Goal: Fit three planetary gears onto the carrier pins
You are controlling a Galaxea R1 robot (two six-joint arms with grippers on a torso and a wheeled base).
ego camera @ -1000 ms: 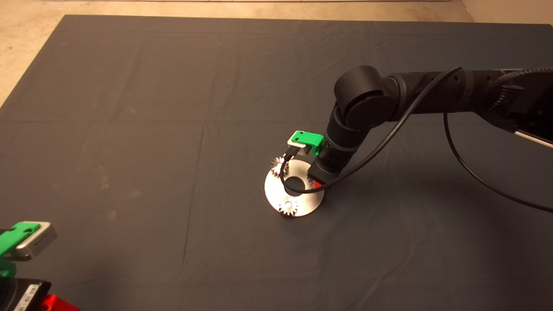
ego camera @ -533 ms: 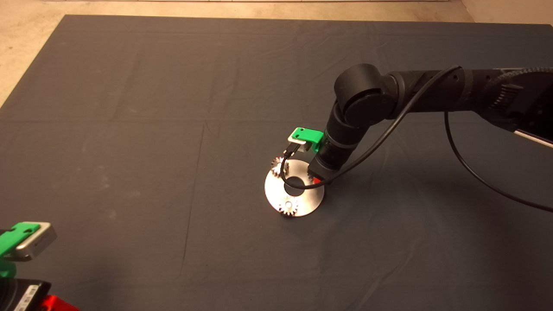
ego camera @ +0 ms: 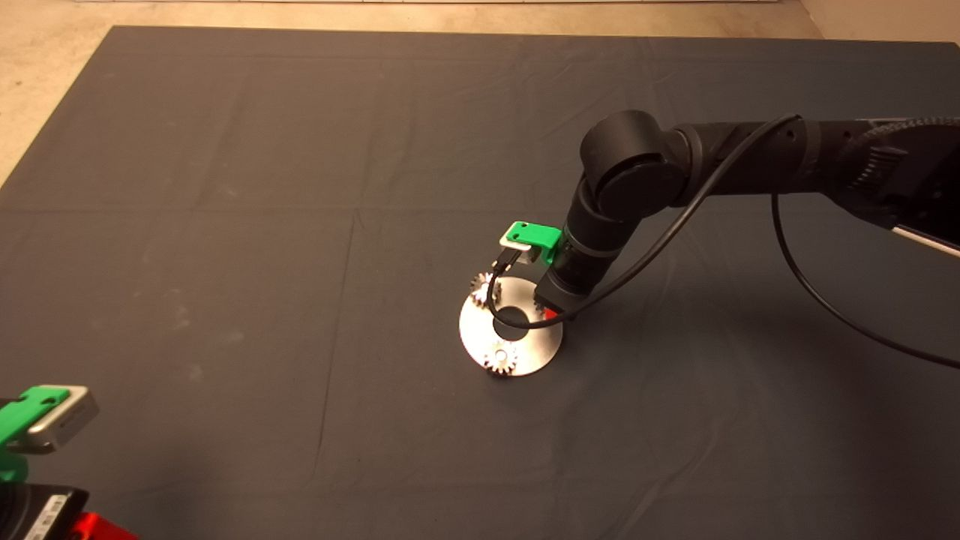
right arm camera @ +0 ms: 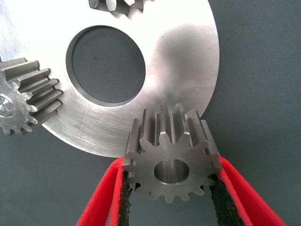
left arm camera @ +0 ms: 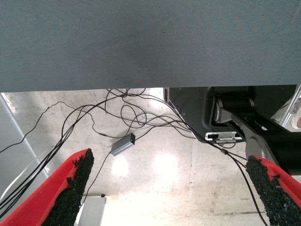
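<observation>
A flat silver carrier plate [ego camera: 525, 352] with a central hole lies mid-mat. Two planetary gears sit on carrier pins: one at the far left rim [ego camera: 484, 285], one at the near rim [ego camera: 500, 361]. My right gripper [ego camera: 550, 315] reaches down at the plate's right rim. In the right wrist view it [right arm camera: 171, 190] is shut on the third gear [right arm camera: 171, 155], held over the plate's [right arm camera: 183, 61] edge. The pin beneath that gear is hidden. The other gears show there too, one [right arm camera: 28, 99] with its pin end in the bore, one [right arm camera: 115, 5] partly cut off. My left gripper [ego camera: 45, 416] is parked at the lower left, open [left arm camera: 168, 159].
The right arm's black cable [ego camera: 675, 225] loops down over the plate's hole. The left wrist view shows the mat's edge [left arm camera: 150, 47] and the floor with tangled cables [left arm camera: 117, 117] and a small grey box [left arm camera: 123, 144]. Bare floor borders the mat's far left [ego camera: 37, 67].
The right wrist has shifted very slightly toward the far side. The plate, the two seated gears and the left arm have not moved.
</observation>
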